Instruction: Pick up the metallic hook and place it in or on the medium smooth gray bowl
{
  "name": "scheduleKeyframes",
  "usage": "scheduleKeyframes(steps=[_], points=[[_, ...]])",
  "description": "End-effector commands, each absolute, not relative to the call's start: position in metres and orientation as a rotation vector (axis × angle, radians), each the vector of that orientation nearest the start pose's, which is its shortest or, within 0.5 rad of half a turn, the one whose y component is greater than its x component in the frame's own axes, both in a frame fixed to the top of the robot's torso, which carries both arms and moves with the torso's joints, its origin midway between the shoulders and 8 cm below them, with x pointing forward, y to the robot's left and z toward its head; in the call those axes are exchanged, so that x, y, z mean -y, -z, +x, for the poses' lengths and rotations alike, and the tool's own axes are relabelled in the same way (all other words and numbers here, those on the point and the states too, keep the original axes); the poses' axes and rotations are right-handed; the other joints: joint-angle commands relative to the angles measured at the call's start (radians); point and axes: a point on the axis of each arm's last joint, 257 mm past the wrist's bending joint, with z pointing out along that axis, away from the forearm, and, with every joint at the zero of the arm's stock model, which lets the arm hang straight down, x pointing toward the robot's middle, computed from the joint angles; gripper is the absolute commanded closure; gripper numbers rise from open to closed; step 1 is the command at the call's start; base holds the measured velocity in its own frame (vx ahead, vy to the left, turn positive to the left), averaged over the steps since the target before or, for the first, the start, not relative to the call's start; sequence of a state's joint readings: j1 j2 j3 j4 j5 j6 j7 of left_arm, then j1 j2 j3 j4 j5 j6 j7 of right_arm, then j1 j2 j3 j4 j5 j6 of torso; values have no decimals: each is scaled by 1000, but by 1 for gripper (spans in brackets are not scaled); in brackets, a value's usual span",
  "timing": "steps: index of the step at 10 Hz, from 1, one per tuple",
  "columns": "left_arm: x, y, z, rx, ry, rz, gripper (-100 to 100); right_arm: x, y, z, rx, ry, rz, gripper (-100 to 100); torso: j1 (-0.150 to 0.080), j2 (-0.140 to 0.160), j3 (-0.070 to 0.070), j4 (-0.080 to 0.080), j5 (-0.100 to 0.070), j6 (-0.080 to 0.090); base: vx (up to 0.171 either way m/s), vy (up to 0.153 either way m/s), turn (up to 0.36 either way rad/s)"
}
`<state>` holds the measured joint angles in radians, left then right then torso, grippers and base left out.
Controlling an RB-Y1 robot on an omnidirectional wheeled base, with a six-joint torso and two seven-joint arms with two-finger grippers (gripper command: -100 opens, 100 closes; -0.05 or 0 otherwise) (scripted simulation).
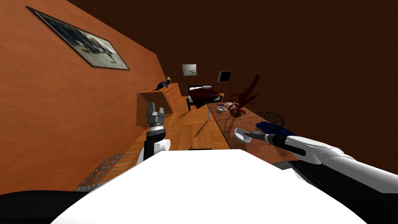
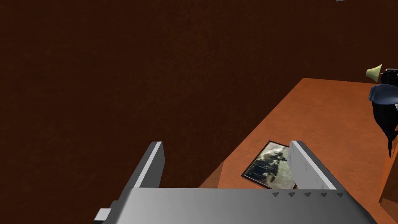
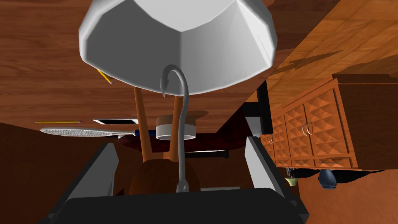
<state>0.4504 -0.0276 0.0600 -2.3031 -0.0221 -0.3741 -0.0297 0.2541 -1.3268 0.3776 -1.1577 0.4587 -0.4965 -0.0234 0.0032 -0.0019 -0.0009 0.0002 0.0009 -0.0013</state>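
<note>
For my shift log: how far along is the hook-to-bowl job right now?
Done: the hook is off the table, at the grey bowl. In hand: it stands between the right end effector's open fingers, tip by the bowl. Left: seeing it rest in the bowl.

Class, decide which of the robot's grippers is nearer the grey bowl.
Right. The right gripper is just short of the bowl, hook between its open fingers. The left gripper is raised over the floor, apart from the table.
</note>
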Motion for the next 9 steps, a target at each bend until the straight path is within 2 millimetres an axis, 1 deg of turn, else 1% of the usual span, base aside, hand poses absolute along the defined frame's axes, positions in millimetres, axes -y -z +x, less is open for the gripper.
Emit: scheduleKeyframes(steps=[1, 3, 4, 5, 6, 7, 9], points=[[-298, -27, 359, -641, 1203, -696, 0, 582, 339, 329, -2357, -60, -209, -100, 0, 0, 0, 0, 0, 0, 0, 0, 0], [-298, -27, 359, -641, 1203, -696, 0, 582, 339, 329, -2356, -60, -209, -100, 0, 1, 1, 0, 0, 0, 0, 0, 0], [-298, -27, 359, -641, 1203, -696, 0, 582, 339, 329, -2356, -60, -209, 0, 0, 2, 1, 0, 0, 0, 0, 0, 0], [-298, -27, 359, -641, 1203, -696, 0, 584, 328, 333, -2354, -64, -218, -100, 0, 2, 1, 0, 0, 0, 7, 8, -54], [-298, -27, 359, -641, 1203, -696, 0, 584, 317, 337, -2353, -69, -227, -100, 0, 2, 1, 0, 0, 0, 18, 19, -104], [-298, -27, 359, -641, 1203, -696, 0, 584, 312, 338, -2353, -72, -232, -100, 1, 1, 1, 0, 1, 0, 12, 21, -64], [-298, -27, 359, -641, 1203, -696, 0, 584, 291, 345, -2352, -83, -252, -100, 2, 1, 1, 0, 1, 0, 11, 27, -66]])
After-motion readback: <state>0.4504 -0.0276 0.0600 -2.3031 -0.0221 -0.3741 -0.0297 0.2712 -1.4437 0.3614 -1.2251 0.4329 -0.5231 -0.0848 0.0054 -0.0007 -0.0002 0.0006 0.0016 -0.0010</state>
